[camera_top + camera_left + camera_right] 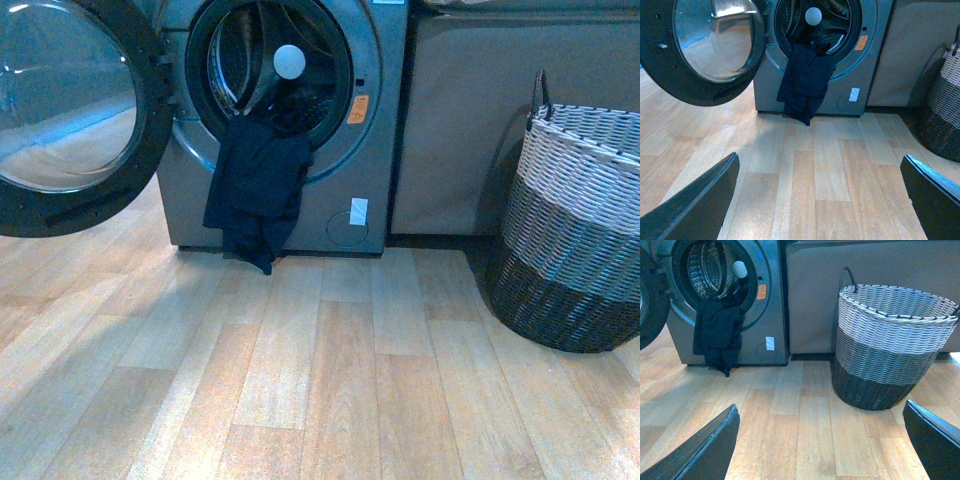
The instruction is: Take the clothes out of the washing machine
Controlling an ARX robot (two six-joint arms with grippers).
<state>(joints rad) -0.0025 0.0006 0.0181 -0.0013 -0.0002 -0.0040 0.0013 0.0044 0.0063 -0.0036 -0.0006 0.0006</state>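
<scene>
Low over the wood floor (350, 380), left fingers (700, 205) and right fingers (700, 450) gape empty toward the washing machine (385, 170).

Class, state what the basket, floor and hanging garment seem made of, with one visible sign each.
Basket: woven wicker or plastic strands, matte; interlaced bands show. Floor: wood-look planks, slight sheen; grain and seams. Garment: soft dark fabric; it drapes limply.

Navy clothes (258, 190); grey washing machine (375, 150); grey-black basket (575, 230).
</scene>
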